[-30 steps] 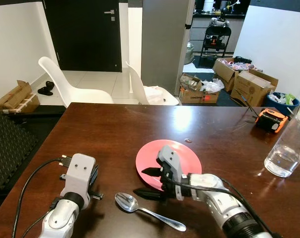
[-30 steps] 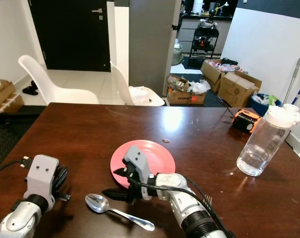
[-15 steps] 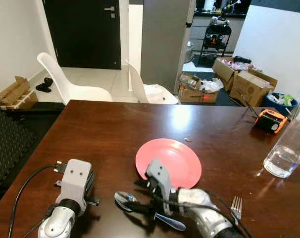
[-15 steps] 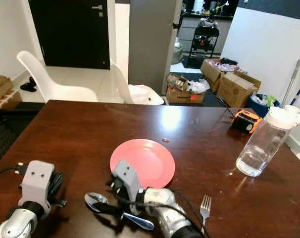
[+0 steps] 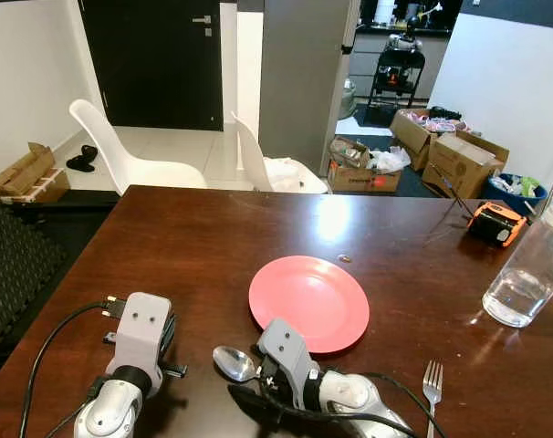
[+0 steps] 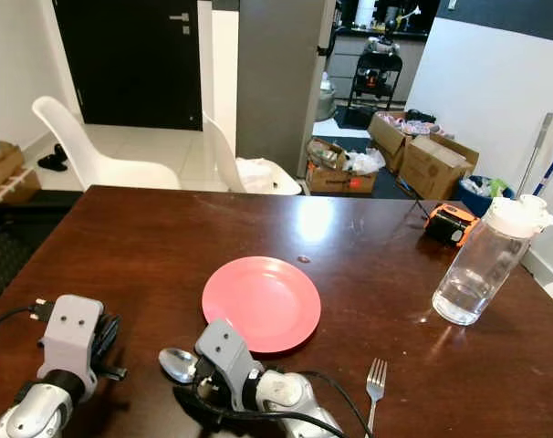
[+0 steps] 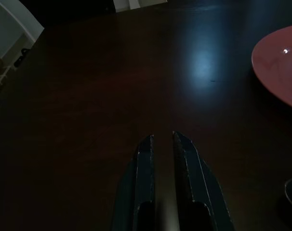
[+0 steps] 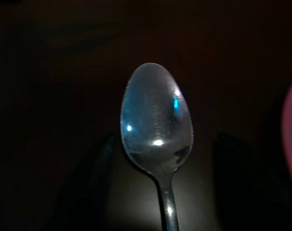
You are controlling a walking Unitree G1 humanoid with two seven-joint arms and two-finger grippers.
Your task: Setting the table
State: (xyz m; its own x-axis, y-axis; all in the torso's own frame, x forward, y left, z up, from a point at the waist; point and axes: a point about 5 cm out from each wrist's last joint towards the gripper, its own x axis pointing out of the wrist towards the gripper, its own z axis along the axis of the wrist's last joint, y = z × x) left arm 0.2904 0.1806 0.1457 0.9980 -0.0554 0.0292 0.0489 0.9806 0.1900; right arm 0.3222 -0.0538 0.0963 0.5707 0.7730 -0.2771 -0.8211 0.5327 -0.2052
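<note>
Lower now, my right gripper (image 5: 258, 399) straddles the spoon (image 5: 231, 362), fingers (image 8: 100, 183) apart, at seven o'clock from the pink plate (image 5: 308, 301); left gripper (image 7: 163, 139) fingers together on the desk (image 5: 185, 246).

No legible text, label, brand, number or sign found in any view. The cardboard box (image 5: 362, 172) on the floor beyond the far edge of the table carries dark printing on its near face, too small and blurred to read. The boxes (image 5: 459, 155) further right show no readable marking. The orange device (image 5: 498, 222) at the far right of the table (image 5: 185, 246) bears no marking that can be made out.
</note>
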